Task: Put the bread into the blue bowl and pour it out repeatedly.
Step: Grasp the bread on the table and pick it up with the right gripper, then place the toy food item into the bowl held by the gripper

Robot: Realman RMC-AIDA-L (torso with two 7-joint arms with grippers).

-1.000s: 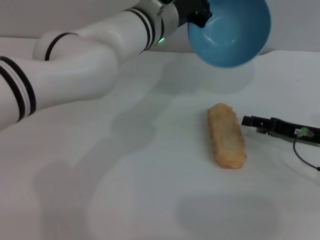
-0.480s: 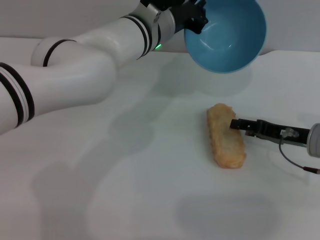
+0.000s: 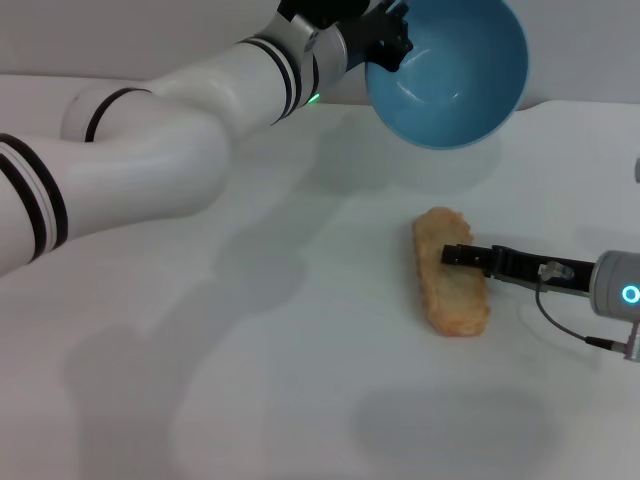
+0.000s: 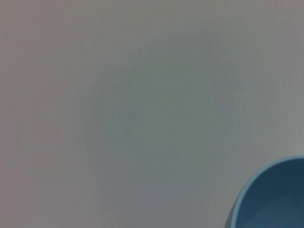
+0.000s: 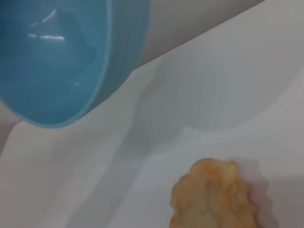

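Counter [image 3: 250, 400]: white and flat, all around my things.
Bread [image 3: 450, 272]: lies plain side up on the counter, under the bowl and nearer to me.
Blue bowl [image 3: 448, 70]: up in the air, tipped so I see inside.
Left hand [image 3: 385, 40]: grips the bowl's rim.
Right hand [image 3: 458, 255]: low over the bread's middle; I cannot tell if it is open or closed.

bread [image 3: 450, 285]: tan loaf, flat on table | blue bowl [image 3: 447, 70]: empty, tilted, held aloft
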